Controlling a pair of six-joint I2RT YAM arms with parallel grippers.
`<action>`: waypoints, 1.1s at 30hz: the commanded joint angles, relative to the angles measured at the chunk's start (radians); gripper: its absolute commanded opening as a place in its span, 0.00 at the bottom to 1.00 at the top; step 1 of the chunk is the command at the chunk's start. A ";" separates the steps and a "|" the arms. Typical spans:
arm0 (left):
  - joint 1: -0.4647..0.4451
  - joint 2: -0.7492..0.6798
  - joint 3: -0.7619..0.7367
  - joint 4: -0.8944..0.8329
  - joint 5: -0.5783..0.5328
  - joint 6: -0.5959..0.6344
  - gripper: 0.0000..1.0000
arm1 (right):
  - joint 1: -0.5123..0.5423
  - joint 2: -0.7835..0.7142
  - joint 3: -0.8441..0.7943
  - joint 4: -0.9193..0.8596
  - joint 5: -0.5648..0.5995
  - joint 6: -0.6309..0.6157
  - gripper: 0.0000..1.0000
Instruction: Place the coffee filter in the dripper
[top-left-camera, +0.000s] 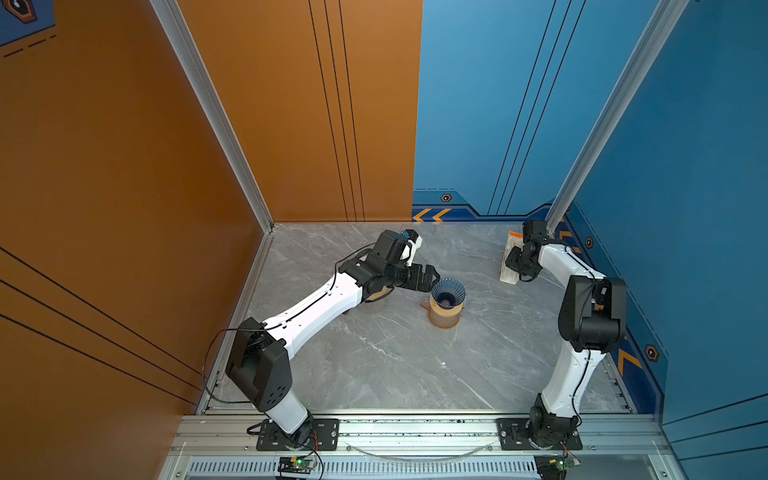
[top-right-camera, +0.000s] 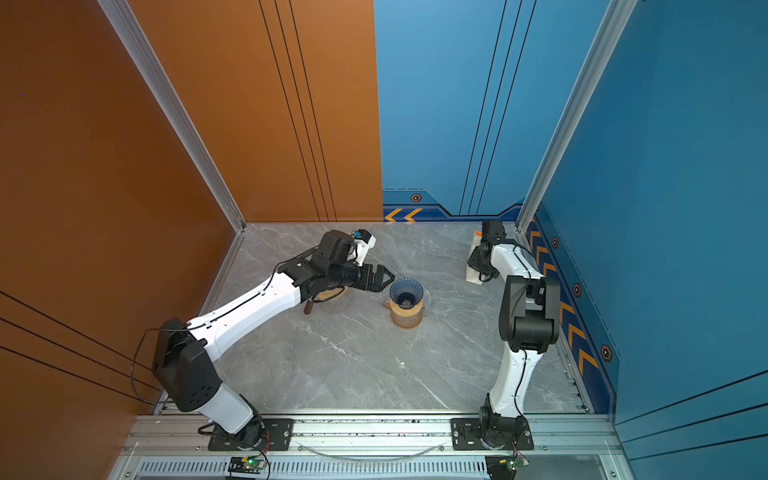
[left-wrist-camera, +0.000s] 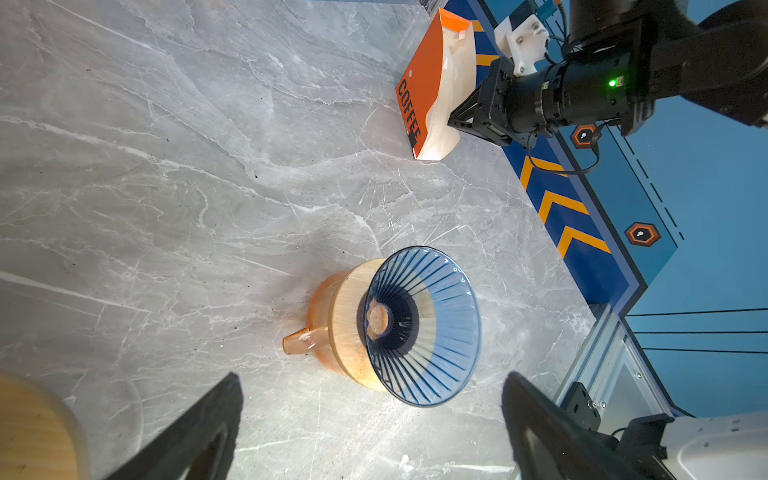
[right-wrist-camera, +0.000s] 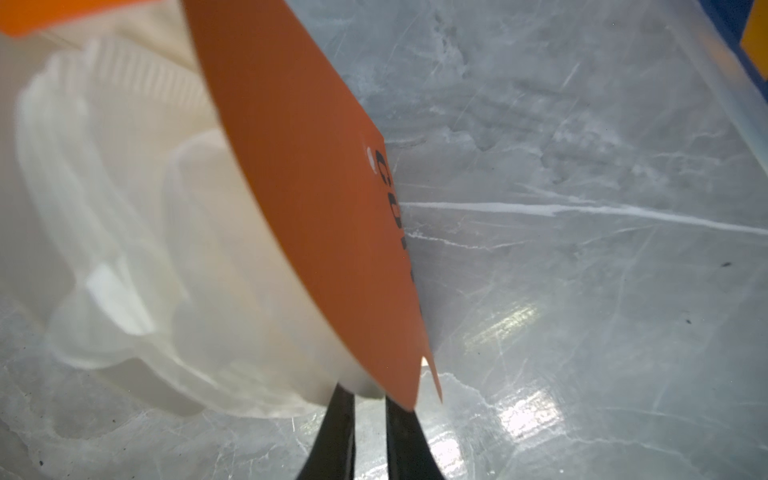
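The dripper (top-left-camera: 448, 292) (top-right-camera: 406, 290) is a blue ribbed glass cone on a wooden collar over an orange carafe, mid-table, and it holds nothing. My left gripper (top-left-camera: 429, 277) (left-wrist-camera: 370, 415) hangs open just left of its rim (left-wrist-camera: 424, 324). The coffee filter stack (right-wrist-camera: 166, 249) is white paper in an orange "COFFEE" packet (top-left-camera: 510, 266) (left-wrist-camera: 428, 91) at the back right. My right gripper (right-wrist-camera: 370, 395) (left-wrist-camera: 453, 120) is at the packet's lower edge with its jaws nearly together on the filter paper. Their tips are hidden behind the paper and the orange cover (right-wrist-camera: 316, 208).
A glass jar with a wooden lid (top-right-camera: 332, 296) (left-wrist-camera: 29, 428) sits under the left forearm, with a brown handle (top-right-camera: 308, 308) beside it. Orange and blue walls close three sides. An aluminium rail (top-left-camera: 415, 428) with both arm bases runs along the front.
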 joint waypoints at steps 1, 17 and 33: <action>0.007 0.020 0.031 -0.019 0.024 -0.004 0.98 | 0.000 -0.064 -0.023 -0.019 0.040 -0.018 0.14; 0.002 0.034 0.041 -0.019 0.028 -0.010 0.98 | -0.029 -0.028 -0.016 -0.019 0.022 -0.023 0.13; 0.003 0.054 0.050 -0.019 0.034 -0.013 0.98 | -0.025 0.021 0.017 -0.020 -0.019 -0.022 0.13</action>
